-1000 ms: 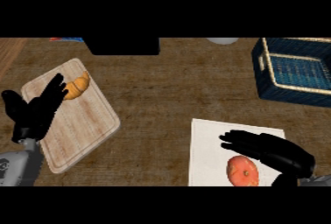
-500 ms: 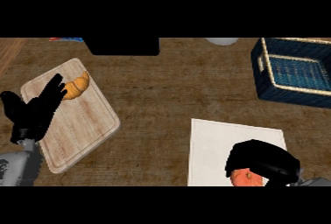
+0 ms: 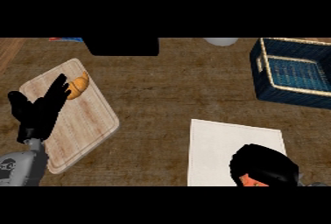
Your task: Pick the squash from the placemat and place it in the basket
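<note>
Curling down over the squash point(image 3: 250, 180), the right hand point(image 3: 264, 166) covers nearly all of it, so only a small orange patch shows under the black fingers at the lower edge of the view. The fingers are bent round the squash and closed on it. Squash and hand both sit on the white placemat point(image 3: 220, 144), at its near right part, and the squash lies low against the mat's surface.

Taking the placemat as the landmark: the dark blue woven basket point(image 3: 260, 74) stands well apart from it, up and to the right, and its blue-lined inside holds nothing visible. Left of the placemat, across a stretch of brown table point(image 3: 168, 87), lies a pale wooden cutting board point(image 3: 90, 127), set at an angle. A golden croissant point(image 3: 79, 86) rests on the board's far end. The left hand point(image 3: 40, 113) shows over the board's left side, fingers straight and spread, its fingertips just beside the croissant, holding nothing. A black block point(image 3: 121, 46) stands at the far edge of the table.
</note>
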Controlling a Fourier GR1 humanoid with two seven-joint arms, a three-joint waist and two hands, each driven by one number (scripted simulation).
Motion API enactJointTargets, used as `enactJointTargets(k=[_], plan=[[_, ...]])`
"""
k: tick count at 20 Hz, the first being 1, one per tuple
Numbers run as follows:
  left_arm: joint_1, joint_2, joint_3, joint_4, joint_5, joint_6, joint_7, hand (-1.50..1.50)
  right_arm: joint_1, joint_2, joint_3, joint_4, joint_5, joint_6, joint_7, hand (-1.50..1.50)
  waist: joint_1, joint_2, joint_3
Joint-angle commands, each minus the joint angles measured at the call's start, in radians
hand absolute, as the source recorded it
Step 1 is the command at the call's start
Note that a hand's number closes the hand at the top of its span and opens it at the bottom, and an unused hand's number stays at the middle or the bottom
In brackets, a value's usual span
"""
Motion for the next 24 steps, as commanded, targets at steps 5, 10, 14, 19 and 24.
enactJointTargets(k=[5,10,14,19,24], plan=[[0.042,0.026,0.032,-0.022,0.008,0.002,0.019,0.0,0.227,0.214,-0.079,-0.22,0.008,0.048,0.499,1.5,-0.066,-0.006,0.013],[0.018,0.032,0.025,-0.039,0.012,-0.008,0.049,0.0,0.384,0.373,0.033,-0.519,0.003,0.143,0.741,1.5,-0.037,0.003,0.015],[0.056,0.012,0.02,-0.021,0.009,-0.019,-0.019,0.0,0.45,0.483,0.113,-0.66,-0.152,0.088,0.769,1.5,-0.024,0.007,0.016],[-0.002,0.012,0.019,-0.018,0.003,0.001,0.031,0.0,0.49,0.487,0.177,-0.941,-0.212,0.042,0.855,1.5,-0.022,0.007,0.017],[0.022,0.029,0.028,-0.033,0.017,-0.025,0.028,0.0,0.436,0.488,0.187,-1.029,-0.195,-0.037,1.006,1.5,-0.01,0.006,0.016]])
